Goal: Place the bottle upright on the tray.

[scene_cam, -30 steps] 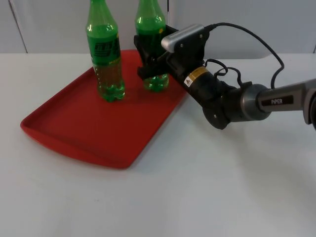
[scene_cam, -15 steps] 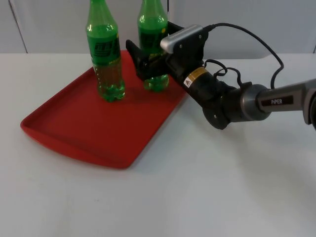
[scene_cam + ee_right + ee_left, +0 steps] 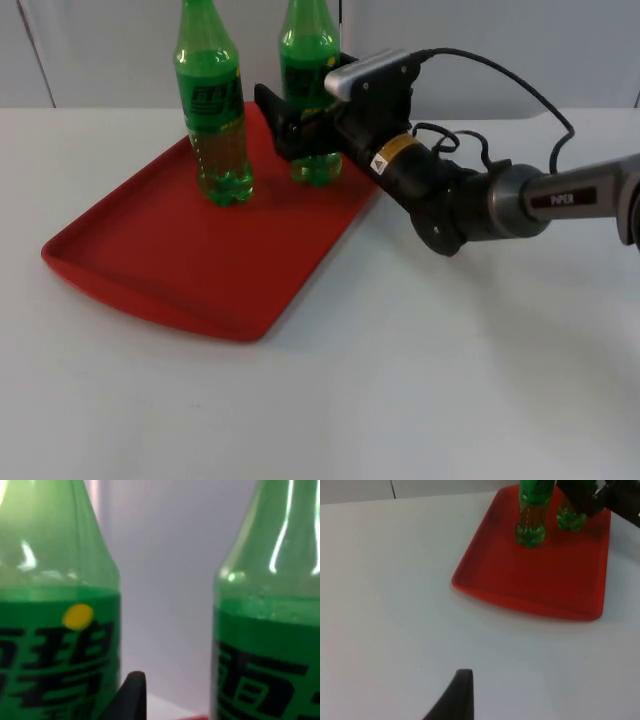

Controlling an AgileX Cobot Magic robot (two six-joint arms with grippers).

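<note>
black right arm (image 3: 470, 205), grey "piper" link, yellow warning sticker

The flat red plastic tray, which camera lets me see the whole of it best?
The top view: the flat red plastic tray lies fully in sight there, with two green bottles standing at its far end. The left wrist view shows most of the tray, from further off. The right wrist view catches just a sliver of red between the bottles.

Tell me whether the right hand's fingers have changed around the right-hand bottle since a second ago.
Yes. The right hand was clamped on the right-hand bottle; its fingers now stand spread, one reaching toward the left-hand bottle. Both bottles stand upright on the red tray.
</note>
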